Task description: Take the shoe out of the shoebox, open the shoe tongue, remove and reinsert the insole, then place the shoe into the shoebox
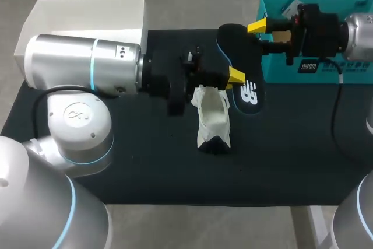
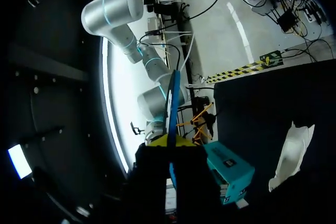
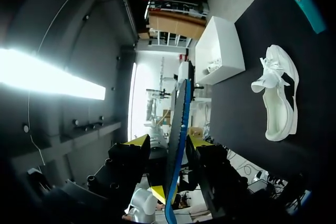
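My left gripper (image 2: pixel 172 141) is pinched tight on the insole (image 1: pixel 238 53), its 2 yellow tips pressed against either face. It grips the end that hangs high above the shoe (image 1: pixel 213 115) and bears a white logo. The insole is off the table and runs from there away past the shoe's far end. My right gripper (image 3: pixel 169 141) sits at that far end with the insole passing edge-on through it, but it is not clamped on the insole, only loose around it. The shoe is white and lies on the black mat (image 1: pixel 291 144) directly below my left gripper. A teal box (image 1: pixel 277 65) stands beyond the shoe to its right, behind my right gripper. A white box (image 1: pixel 87 16) stands beyond the shoe to its left, well apart from it.
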`<control>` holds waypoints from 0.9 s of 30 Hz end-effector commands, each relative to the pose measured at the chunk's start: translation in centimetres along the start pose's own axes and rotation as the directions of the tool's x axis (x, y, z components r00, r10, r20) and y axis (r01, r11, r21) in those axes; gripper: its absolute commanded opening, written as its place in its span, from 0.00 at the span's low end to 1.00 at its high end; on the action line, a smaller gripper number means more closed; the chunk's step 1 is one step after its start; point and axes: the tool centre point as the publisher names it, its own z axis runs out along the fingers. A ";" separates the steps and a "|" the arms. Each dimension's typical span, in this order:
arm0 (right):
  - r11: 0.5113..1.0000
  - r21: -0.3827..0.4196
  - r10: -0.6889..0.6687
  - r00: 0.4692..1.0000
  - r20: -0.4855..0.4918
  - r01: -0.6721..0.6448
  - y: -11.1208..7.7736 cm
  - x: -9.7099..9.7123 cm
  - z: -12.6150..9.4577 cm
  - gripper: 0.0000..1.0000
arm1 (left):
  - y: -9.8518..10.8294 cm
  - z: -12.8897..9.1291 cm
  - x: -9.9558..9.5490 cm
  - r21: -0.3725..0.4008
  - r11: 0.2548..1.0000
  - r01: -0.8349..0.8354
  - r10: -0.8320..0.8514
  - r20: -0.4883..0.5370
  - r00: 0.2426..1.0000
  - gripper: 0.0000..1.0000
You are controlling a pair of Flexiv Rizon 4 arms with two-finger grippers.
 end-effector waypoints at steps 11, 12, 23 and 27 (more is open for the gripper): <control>0.998 0.054 0.028 1.000 -0.007 -0.028 -0.8 -0.8 1.3 0.34 | 1.7 -0.1 0.5 0.030 0.999 -0.028 0.028 0.008 1.000 0.00; 0.998 0.050 0.028 1.000 -0.006 -0.027 -0.9 -0.8 1.2 0.33 | 1.7 -0.2 0.6 0.031 0.999 -0.027 0.027 0.007 1.000 0.00; 0.999 0.044 0.023 1.000 -0.002 -0.023 -0.9 -1.0 1.3 0.00 | 1.7 -0.4 0.6 0.043 0.999 -0.023 0.023 0.001 1.000 0.00; 0.999 0.032 0.025 1.000 0.014 -0.025 -0.8 -1.4 1.2 0.00 | 1.8 -0.8 0.4 0.084 0.996 -0.010 0.014 -0.055 0.998 1.00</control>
